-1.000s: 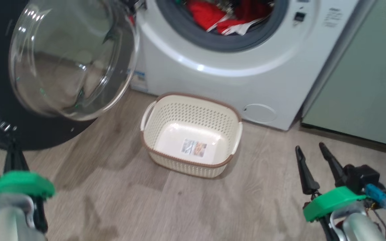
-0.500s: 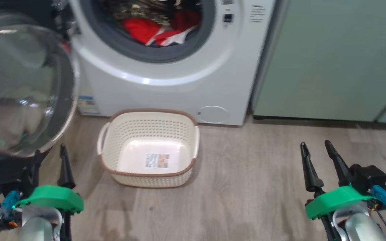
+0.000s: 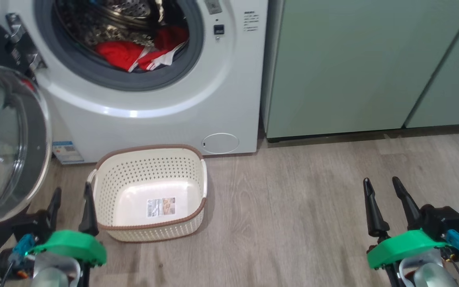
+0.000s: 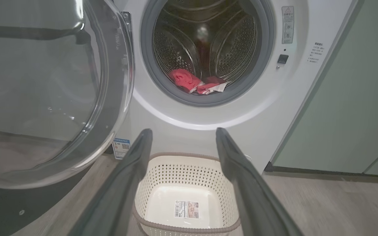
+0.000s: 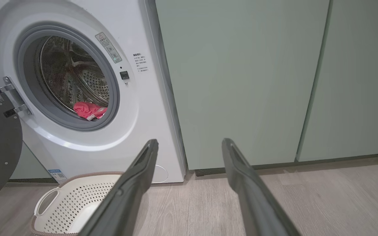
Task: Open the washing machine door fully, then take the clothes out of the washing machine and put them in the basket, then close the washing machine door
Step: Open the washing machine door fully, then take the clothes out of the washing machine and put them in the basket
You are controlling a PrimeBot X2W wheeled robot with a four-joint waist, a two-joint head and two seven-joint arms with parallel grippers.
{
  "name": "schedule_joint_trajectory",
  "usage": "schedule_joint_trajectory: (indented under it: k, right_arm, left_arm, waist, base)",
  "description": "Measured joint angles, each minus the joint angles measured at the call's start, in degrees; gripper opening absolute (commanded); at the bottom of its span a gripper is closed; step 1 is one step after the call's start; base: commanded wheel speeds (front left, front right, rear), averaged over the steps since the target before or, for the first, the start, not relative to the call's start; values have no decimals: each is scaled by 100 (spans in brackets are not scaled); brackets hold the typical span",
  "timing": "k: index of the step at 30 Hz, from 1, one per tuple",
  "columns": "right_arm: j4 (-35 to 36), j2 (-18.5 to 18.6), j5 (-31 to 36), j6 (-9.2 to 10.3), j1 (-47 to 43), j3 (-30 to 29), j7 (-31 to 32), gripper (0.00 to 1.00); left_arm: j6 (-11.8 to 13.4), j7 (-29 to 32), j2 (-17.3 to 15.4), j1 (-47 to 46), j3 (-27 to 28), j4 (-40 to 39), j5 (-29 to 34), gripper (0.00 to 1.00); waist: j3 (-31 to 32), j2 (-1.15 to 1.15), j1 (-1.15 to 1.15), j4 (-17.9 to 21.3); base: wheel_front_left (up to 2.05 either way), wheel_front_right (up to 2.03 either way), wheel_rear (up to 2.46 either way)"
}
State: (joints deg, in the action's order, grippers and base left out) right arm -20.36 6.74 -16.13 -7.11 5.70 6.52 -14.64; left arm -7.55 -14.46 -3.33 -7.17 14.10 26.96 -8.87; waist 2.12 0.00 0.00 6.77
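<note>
The white washing machine [image 3: 153, 115] stands with its door [image 3: 6, 139] swung open to the left, clear bowl facing me. Red clothes [image 3: 134, 56] lie at the front of the steel drum, one with a white striped part. The cream basket [image 3: 146, 171] sits on the floor below the opening, holding just its paper label. My left gripper [image 3: 72, 190] is open beside the basket's left handle, just right of the door. In the left wrist view its fingers [image 4: 183, 131] frame the basket [image 4: 182, 170] below the clothes [image 4: 195, 85]. My right gripper [image 3: 381, 181] is open over bare floor, far right.
Pale green cabinets [image 3: 353, 67] stand right of the machine. Grey wood floor [image 3: 293, 207] stretches between basket and right gripper. A small round hatch [image 3: 220, 142] sits low on the machine's front. The right wrist view shows machine [image 5: 136, 114], clothes [image 5: 89, 109] and basket [image 5: 77, 196].
The head camera has swung, shifting the whole picture left. My left gripper's fingers have parted and it now stands clear of the door's black rim. The right gripper has moved sideways and turned, still open.
</note>
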Motion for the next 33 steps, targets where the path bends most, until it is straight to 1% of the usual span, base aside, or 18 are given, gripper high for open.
schedule_joint_trajectory:
  k: [6, 13, 17, 22, 27, 33]
  right_arm:
    - [0, -35, 0, 0, -1, -27, 0, 100]
    - [1, -37, 0, 0, -2, -47, 0, 100]
    - [0, -44, 0, 0, -2, -46, 0, 100]
    - [-24, -55, 0, 0, -2, -23, 0, 100]
    - [-37, -58, 0, 0, -2, -12, 0, 100]
    - [-79, -89, 1, 0, -2, 21, 0, 100]
  left_arm:
    - [1, 0, -27, 61, 10, 5, 68, 100]
    - [1, 0, -27, 61, 16, -18, 57, 100]
    - [0, 0, -27, 61, -11, 36, -82, 100]
    - [0, 0, -60, 59, -299, 132, -312, 100]
    - [0, 0, -153, 54, -380, 147, -439, 100]
    - [1, 0, -170, 40, -424, 172, -488, 100]
  waist:
    - [39, 0, 0, 108]
    - [25, 0, 0, 95]
    - [22, 0, 0, 81]
    - [22, 0, 0, 77]
    - [-20, 0, 0, 66]
    - [-72, 0, 0, 69]
  base:
    - [0, 0, 0]
    - [0, 0, 0]
    - [0, 0, 0]
    - [0, 0, 0]
    - [78, -78, 0]
    - [153, -153, 0]
